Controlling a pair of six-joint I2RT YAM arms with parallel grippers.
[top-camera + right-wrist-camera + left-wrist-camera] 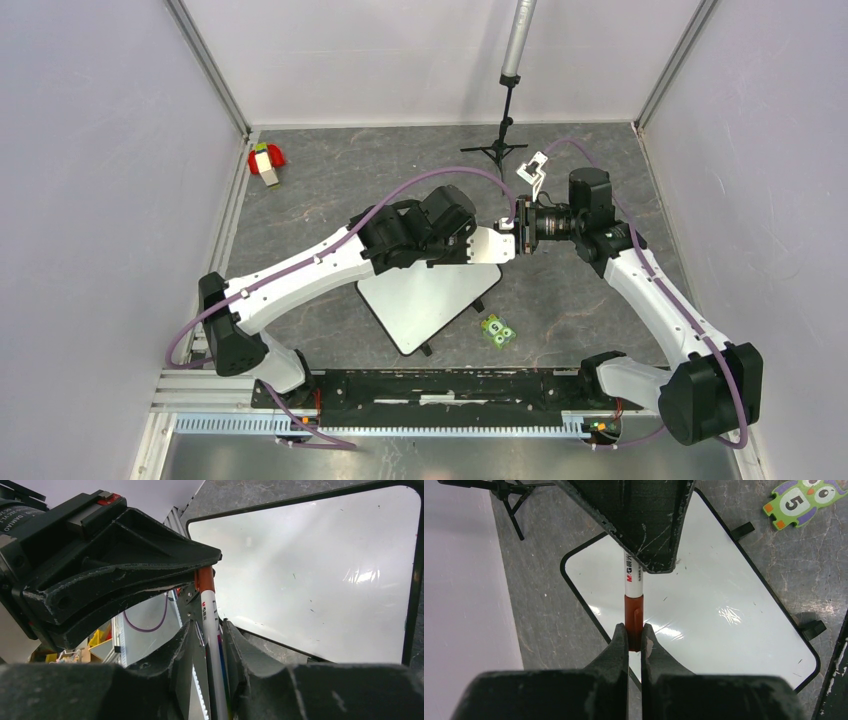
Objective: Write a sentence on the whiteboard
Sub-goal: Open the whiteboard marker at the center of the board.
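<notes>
Tabletop point(330, 190) rings whiteboard point(425, 300) edges; left gripper point(634, 630) pinches marker, right gripper point(208, 625) (apparently) still part open around it.

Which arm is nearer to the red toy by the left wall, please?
Left. The left arm spans the left side of the table, where the red toy lies; the right arm is wholly on the right side.

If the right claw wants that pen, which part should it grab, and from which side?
Probably the white barrel of the pen. The left gripper is shut on the reddish-brown cap, so only the barrel is free. It is long, straight and round, and it points towards the right gripper. Coming end-on with a finger on each side suits it.
</notes>
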